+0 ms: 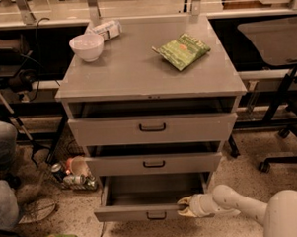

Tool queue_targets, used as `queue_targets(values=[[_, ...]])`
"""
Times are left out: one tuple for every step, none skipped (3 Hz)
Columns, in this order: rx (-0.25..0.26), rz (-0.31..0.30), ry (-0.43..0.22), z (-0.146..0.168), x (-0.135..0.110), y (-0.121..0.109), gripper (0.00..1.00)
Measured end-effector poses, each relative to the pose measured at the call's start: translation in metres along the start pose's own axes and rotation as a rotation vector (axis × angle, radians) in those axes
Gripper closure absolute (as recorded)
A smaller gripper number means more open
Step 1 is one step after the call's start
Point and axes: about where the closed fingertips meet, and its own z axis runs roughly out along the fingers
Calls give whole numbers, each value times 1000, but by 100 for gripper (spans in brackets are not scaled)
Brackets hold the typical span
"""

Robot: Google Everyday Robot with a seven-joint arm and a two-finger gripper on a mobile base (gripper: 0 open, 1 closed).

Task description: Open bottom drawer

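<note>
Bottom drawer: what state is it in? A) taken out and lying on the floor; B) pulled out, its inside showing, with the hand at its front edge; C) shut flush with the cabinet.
B: the bottom drawer stands pulled out, its plain grey inside showing, and the hand is at the right part of its front panel's top edge.

My gripper [184, 207] sits at the right end of the bottom drawer's [123, 213] front edge. It looks pale cream with a yellowish tip. Behind it my arm [234, 201] is smooth white, made of rounded tube-like segments with a bulbous joint, widening into a large white dome [291, 218] at the lower right corner.
</note>
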Motion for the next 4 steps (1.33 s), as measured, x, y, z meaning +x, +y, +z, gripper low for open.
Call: queue_targets(values=[[0, 0, 0, 0, 0, 0, 100], [2, 3, 0, 0, 1, 3, 100], [7, 10, -1, -1, 2, 9, 100], [25, 53, -11, -4, 5, 44, 100]])
